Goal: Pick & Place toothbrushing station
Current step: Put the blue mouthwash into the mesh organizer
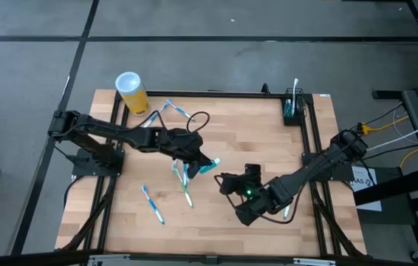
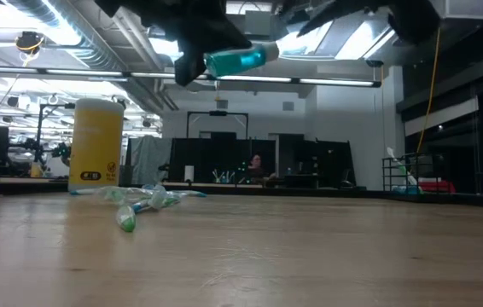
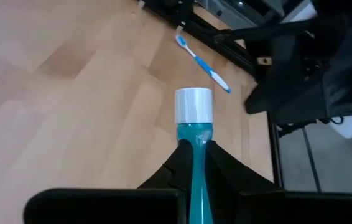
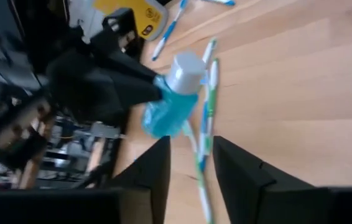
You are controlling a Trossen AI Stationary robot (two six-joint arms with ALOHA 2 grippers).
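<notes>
Left gripper (image 1: pixel 203 164) clenched on teal toothpaste tube (image 3: pixel 194 143), right gripper (image 4: pixel 190 163) released; toothbrushing station (image 1: pixel 293 108) holding a toothbrush (image 1: pixel 295 90)

The small black toothbrushing station (image 1: pixel 293 106) stands upright at the table's far right corner.

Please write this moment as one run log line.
left gripper: shut on teal toothpaste tube, lifted | right gripper: open, empty, facing tube | toothbrushing station: far right corner

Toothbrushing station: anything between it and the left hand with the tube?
Nothing visible. The left hand holds the teal tube above mid-table; the table from there to the toothbrushing station in the far right corner is bare. The right hand, open, sits close by on the near side of that line.
</notes>
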